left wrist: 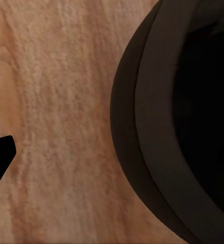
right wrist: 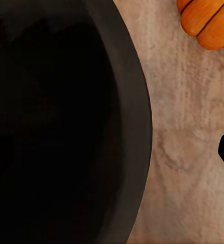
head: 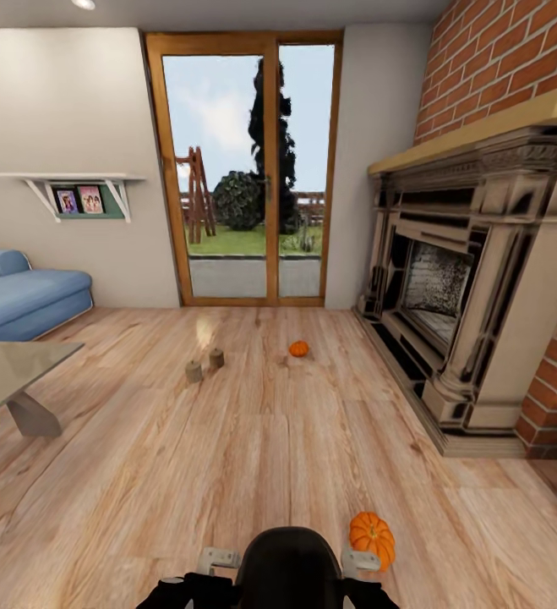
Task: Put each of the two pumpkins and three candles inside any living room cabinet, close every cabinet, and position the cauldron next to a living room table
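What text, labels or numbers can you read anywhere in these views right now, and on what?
None can be read.
The two framed pictures on the wall shelf: too small and blurred to tell whether they carry any words.
The pumpkins, candles, fireplace, and black pot: no markings visible.

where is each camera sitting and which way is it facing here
Head view: on the robot's head, looking forward and down the wood floor toward the glass door; dark cauldron and arms at the bottom edge.
Left wrist view: looks down at floor and the cauldron.
Right wrist view: looks down at cauldron, floor, near pumpkin.
Shared: all three views see the cauldron; head and right wrist see the near pumpkin.
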Controlling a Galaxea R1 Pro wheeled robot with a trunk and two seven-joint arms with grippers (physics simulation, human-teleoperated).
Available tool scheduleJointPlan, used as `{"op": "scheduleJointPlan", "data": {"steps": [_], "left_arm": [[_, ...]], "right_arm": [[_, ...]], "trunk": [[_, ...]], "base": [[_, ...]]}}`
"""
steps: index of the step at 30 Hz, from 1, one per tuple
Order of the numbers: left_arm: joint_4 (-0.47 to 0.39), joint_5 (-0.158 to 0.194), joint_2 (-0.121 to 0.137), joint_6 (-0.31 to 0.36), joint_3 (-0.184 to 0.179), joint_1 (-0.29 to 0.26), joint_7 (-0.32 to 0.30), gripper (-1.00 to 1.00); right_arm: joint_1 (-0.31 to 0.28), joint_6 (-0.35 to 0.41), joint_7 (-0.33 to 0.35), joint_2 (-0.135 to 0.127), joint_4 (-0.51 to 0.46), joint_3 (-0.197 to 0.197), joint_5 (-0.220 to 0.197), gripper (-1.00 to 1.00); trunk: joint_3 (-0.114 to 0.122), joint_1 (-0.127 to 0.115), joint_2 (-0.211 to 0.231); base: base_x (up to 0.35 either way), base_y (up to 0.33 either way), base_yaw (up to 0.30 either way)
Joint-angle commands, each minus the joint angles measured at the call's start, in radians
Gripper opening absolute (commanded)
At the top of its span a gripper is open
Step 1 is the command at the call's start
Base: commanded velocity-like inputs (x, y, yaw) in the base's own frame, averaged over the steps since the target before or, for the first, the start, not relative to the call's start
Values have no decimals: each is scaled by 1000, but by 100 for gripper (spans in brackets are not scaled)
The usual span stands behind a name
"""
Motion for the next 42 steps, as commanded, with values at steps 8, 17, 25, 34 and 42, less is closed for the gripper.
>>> {"op": "scheduleJointPlan", "data": {"steps": [8, 17, 25, 34, 42], "left_arm": [[-3, -1, 0, -2, -4, 0, -2, 100], [-5, -1, 0, -3, -4, 0, -3, 100], [-8, -1, 0, -4, -3, 0, -3, 100], [-9, -1, 1, -3, -4, 0, -3, 100], [-9, -1, 1, -4, -4, 0, -2, 100]], "right_arm": [[0, 6, -10, 0, -1, 3, -9, 100], [0, 7, -16, -1, -1, 1, -13, 100], [0, 7, -16, -2, -1, 1, -14, 100], [0, 7, -16, -2, -1, 1, -15, 100], [0, 7, -16, -2, -1, 1, -14, 100]], "trunk": [[-31, 7, -9], [-51, 9, -10], [-51, 9, -10], [-51, 9, -10], [-51, 9, -10]], "base": [[0, 0, 0], [0, 0, 0], [0, 0, 0], [55, 0, 0], [28, 0, 0]]}}
